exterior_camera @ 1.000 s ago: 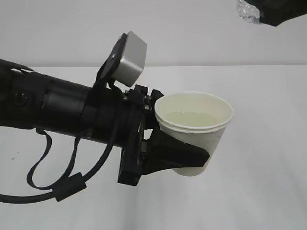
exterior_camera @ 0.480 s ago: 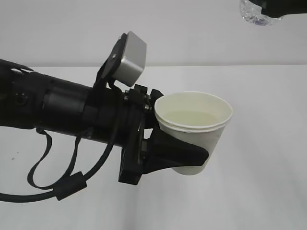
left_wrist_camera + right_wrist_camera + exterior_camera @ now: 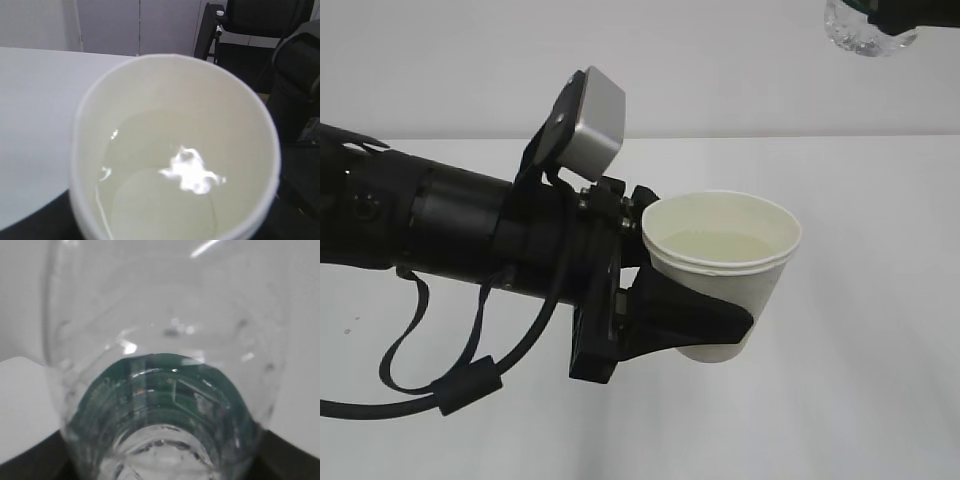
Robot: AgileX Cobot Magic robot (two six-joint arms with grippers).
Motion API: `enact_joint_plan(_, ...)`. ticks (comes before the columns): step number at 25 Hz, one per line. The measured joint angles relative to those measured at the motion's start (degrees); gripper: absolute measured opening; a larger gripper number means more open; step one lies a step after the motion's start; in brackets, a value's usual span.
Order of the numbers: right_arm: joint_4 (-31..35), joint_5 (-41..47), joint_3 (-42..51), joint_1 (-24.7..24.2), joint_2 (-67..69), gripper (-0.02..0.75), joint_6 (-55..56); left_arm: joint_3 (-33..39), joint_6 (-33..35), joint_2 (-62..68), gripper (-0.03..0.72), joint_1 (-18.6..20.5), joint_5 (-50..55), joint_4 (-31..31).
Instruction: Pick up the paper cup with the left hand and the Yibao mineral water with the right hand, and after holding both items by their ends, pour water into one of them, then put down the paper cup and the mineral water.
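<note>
The paper cup (image 3: 720,262) hangs above the white table with pale water in it, upright and level. My left gripper (image 3: 712,305) holds its lower half, one black finger (image 3: 695,318) wrapped across the near side. The left wrist view looks down into the cup (image 3: 175,165), where the water glints. At the top right corner, only one clear end of the Yibao mineral water (image 3: 862,30) shows, held by my right gripper (image 3: 912,12). The right wrist view is filled by the bottle (image 3: 165,365), with its dark green label in sight.
The white table (image 3: 880,320) spreads below and behind the cup, against a plain pale wall. Black office chairs (image 3: 260,30) stand beyond the table's far edge in the left wrist view. A looped black cable (image 3: 430,385) hangs under the left arm.
The bottle's visible end at the top right has drifted a little to the right and slightly down. The cup and the left arm have stayed still.
</note>
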Motion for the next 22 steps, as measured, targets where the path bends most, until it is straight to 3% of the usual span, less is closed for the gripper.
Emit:
enact_joint_plan(10,0.0,0.1,0.0,0.0,0.0,0.473,0.0,0.0,0.1,0.0,0.445,0.0,1.9,-3.2)
enact_joint_plan(22,0.0,0.1,0.0,0.0,0.0,0.473,0.1,0.0,4.8,0.0,0.445,0.0,3.6,-7.4)
